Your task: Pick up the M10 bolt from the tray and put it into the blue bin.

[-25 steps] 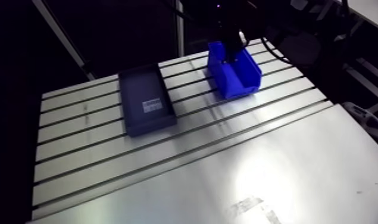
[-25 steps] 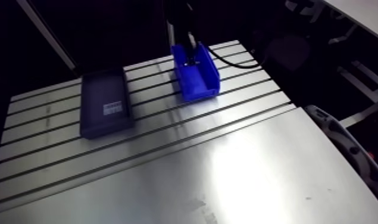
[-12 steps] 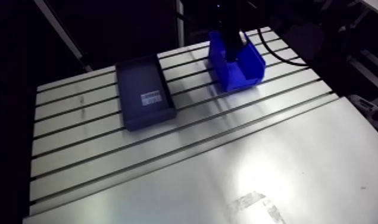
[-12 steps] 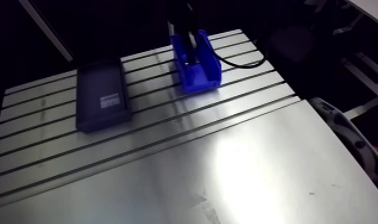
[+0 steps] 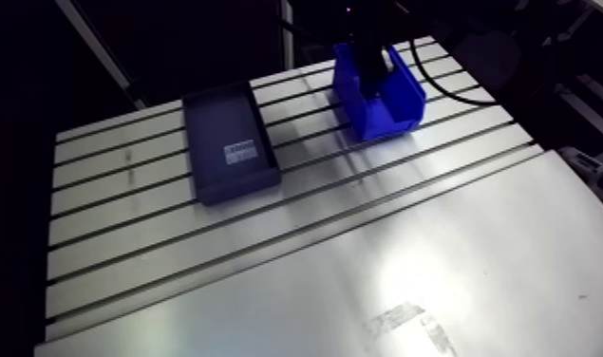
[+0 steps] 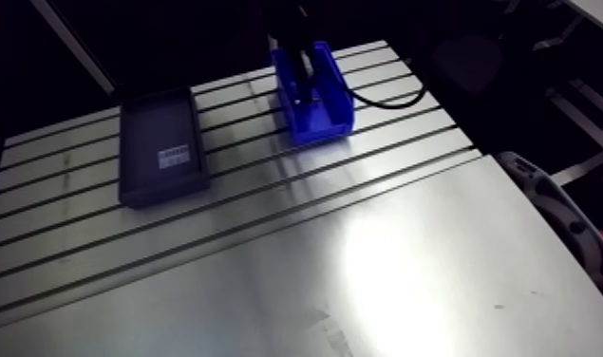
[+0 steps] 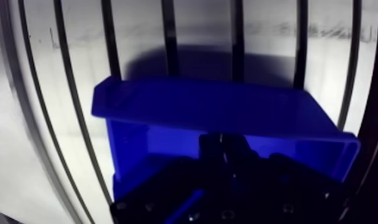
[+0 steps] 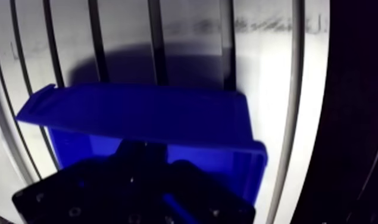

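The slotted surface (image 5: 362, 247) gleams along its near edge. Farther back, toward its left edge, sits the dark tray (image 5: 217, 119) with a white label inside. Farther still, near the far right corner, the claw (image 7: 223, 148) hangs lowered inside the blue bin (image 5: 388, 125). Whether the claw is clenched or released cannot be told, and the M10 bolt is lost in the dark there.
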